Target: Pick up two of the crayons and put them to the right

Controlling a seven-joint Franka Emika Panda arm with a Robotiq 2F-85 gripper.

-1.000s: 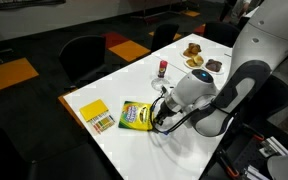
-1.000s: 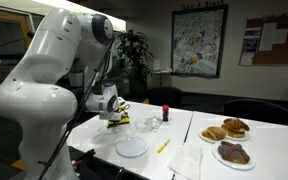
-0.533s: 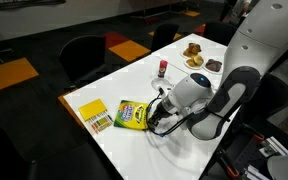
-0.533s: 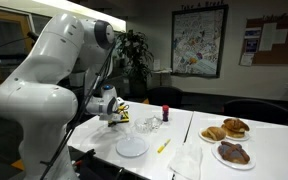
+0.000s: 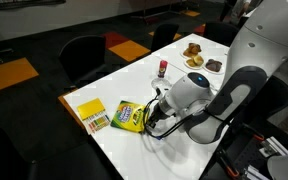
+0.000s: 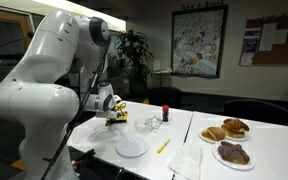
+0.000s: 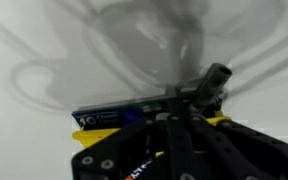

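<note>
The green-and-yellow crayon pack (image 5: 130,116) lies flat on the white table (image 5: 184,150). My gripper (image 5: 151,114) is low at the pack's right edge, and it also shows in an exterior view (image 6: 115,116). In the wrist view the dark fingers (image 7: 184,130) stand close together over the pack (image 7: 109,116), and the gripper (image 7: 190,96) looks shut. A dark stick-like shape (image 7: 212,78) pokes out past the tips; I cannot tell what it is. One yellow crayon (image 6: 163,146) lies alone on the table, apart from the pack.
A plain yellow box of multicoloured sticks (image 5: 94,115) lies beside the pack. A red-capped bottle (image 5: 163,68), pastry plates (image 6: 229,130), a white disc (image 6: 132,147), a clear glass item (image 6: 151,124) and a napkin (image 6: 186,160) share the table. Chairs stand around it.
My gripper has shifted a little toward the crayon pack and stays low over it. The pack has slid a little with it, and the loose yellow crayon has not moved.
</note>
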